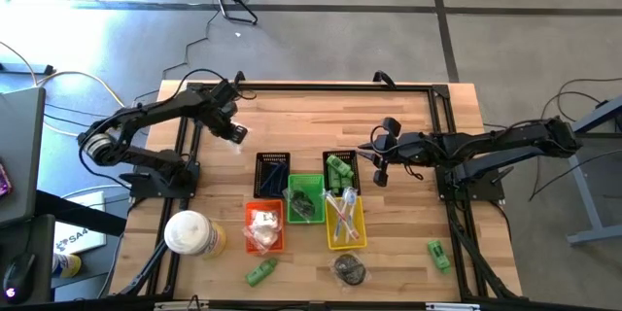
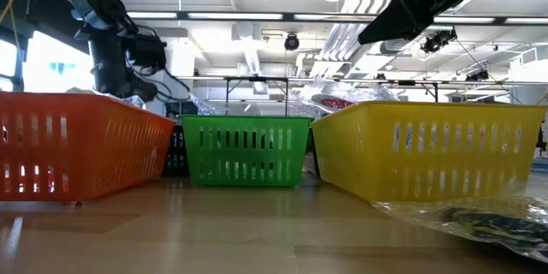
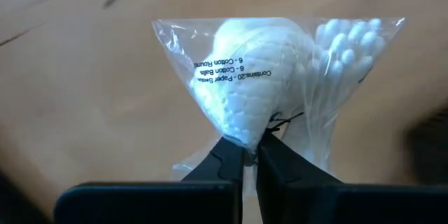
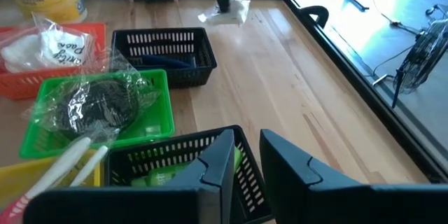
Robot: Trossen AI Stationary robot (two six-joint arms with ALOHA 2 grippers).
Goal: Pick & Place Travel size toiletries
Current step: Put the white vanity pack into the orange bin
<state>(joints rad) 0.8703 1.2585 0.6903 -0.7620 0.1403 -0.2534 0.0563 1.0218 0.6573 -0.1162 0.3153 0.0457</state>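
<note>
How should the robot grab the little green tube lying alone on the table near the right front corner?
The green tube lies flat on the bare table, apart from the baskets, with nothing crowding it. Probably best to come straight down from above and pinch it across its narrow middle, fingers on the two long sides. The right gripper, hovering beside the black basket, is the nearer one.

1. High view: straight down over the whole desk (image 1: 408,126), both arms in frame.
2. Low view: level at desk height, close in front of the orange basket (image 2: 81,145), green basket (image 2: 246,150) and yellow basket (image 2: 428,150) (same three seen from above).
3. Left wrist view: very near, past the left claw (image 3: 250,155) onto a clear bag (image 3: 273,77).
4. Right wrist view: past the right claw (image 4: 248,161), across baskets toward the far arm.
</note>
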